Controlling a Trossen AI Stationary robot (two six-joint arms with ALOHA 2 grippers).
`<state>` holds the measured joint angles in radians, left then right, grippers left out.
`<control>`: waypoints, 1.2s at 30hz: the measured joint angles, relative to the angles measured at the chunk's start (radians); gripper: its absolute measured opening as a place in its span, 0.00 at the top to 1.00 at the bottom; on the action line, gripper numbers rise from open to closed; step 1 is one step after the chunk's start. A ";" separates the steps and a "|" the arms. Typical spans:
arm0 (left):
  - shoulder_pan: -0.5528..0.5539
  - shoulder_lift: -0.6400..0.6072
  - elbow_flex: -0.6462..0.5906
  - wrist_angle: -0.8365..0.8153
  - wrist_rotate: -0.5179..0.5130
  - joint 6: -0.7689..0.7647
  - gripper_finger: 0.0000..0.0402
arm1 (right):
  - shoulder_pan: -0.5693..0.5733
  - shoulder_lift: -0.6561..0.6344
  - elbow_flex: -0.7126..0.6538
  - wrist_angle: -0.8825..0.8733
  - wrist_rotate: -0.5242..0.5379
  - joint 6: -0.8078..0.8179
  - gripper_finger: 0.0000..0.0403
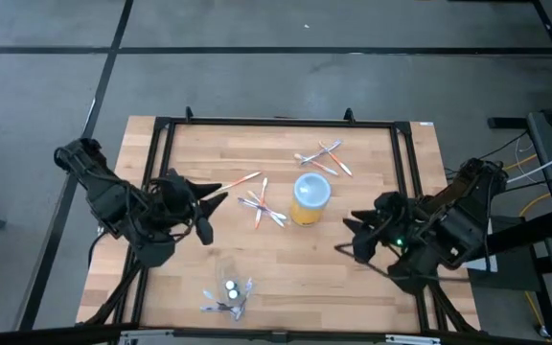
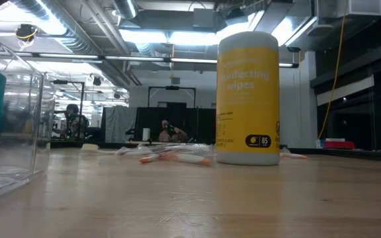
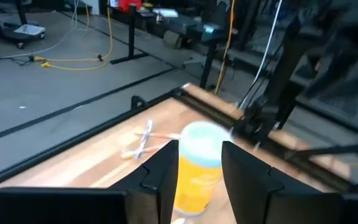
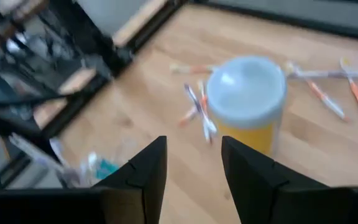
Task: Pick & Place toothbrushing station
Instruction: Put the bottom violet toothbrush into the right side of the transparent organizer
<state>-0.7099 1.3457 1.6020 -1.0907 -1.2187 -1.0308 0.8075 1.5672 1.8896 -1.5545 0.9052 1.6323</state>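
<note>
Left gripper [image 1: 217,199]: hovering over the table's left side, fingers [image 3: 160,174] standing apart, nothing between them.
Right gripper [image 1: 350,233]: waiting over the right side, fingers parted, empty.
Yellow wipes canister [image 1: 310,198]: standing upright between both grippers, pale-blue top facing up.
Toothbrushes [image 1: 263,207]: lying scattered just beyond the left gripper; another cluster [image 1: 322,159] lying past the canister.
Clear plastic box: lying near the front edge.
Surface: wooden table [image 1: 353,287] sitting inside a black frame.
Room: grey floor [image 1: 257,77] surrounding it.
</note>
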 joint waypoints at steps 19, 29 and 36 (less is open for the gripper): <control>0.468 0.132 -0.121 0.035 1.001 0.665 0.64 | -0.177 -0.073 0.001 0.266 -0.154 -0.503 0.62; 0.572 0.346 -0.120 0.123 0.981 1.112 0.63 | -0.109 -0.078 0.001 0.377 -0.041 -0.515 0.62; 0.666 0.444 -0.120 0.161 1.096 1.185 0.63 | -0.015 -0.079 0.001 0.467 0.050 -0.511 0.62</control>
<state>-0.0442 1.7900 1.4815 -0.9298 -0.1228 0.1542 0.7922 1.4883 1.8904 -1.0879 0.9548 1.1213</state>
